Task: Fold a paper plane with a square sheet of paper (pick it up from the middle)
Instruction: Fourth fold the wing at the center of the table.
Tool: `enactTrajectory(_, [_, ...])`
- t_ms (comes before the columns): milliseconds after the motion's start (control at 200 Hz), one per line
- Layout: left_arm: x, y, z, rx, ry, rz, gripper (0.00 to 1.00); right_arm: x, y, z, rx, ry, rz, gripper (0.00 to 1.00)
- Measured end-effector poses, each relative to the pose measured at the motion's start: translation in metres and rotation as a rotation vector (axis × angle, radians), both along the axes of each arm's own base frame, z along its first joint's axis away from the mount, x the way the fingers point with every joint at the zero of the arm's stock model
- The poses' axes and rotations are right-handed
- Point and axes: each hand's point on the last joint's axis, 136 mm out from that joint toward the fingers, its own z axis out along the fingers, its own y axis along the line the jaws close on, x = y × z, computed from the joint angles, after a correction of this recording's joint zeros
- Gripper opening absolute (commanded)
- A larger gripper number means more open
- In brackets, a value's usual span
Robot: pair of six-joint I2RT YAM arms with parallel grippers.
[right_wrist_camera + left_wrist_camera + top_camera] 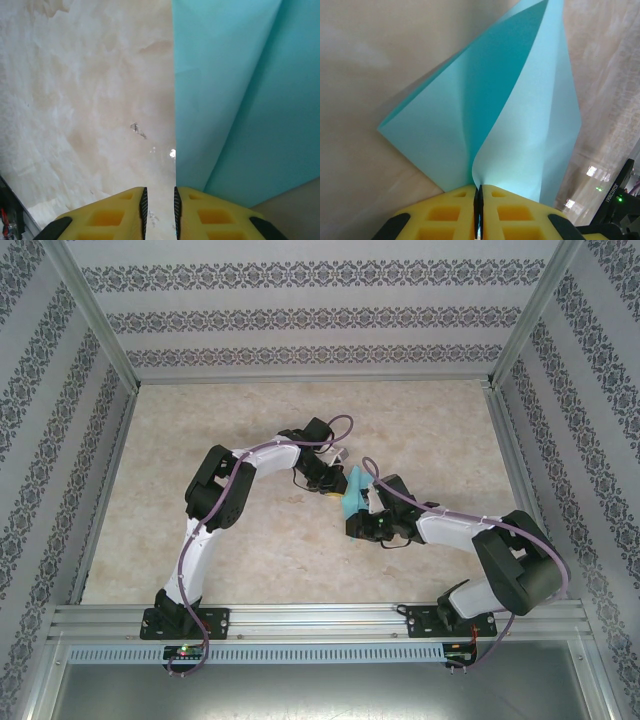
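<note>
Pale marble table [250, 550] lies under your 2 arms. Your right gripper [159, 205] has jaws a little apart, holding nothing; the square sheet of paper [240, 100] hangs just right of that gap. Farther off, your left gripper [479, 202] pinches the sheet, its fold pointing away.

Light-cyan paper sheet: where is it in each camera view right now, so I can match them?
Top external: light-cyan paper sheet at the picture's centre.
Left wrist: sheet at centre, rising from the shut left gripper.
Right wrist: sheet in the right half.
Shared landmark: marbled beige tabletop beneath it.
</note>
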Motion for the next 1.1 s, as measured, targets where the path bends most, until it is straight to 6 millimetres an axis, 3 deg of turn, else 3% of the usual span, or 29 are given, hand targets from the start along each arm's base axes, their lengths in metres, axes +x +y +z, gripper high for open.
enactTrajectory(1099, [0.001,-0.001,-0.001,0.013,0.01,-0.022,0.13,-0.007,0.006,-0.01,0.005,0.039,0.029,0.22])
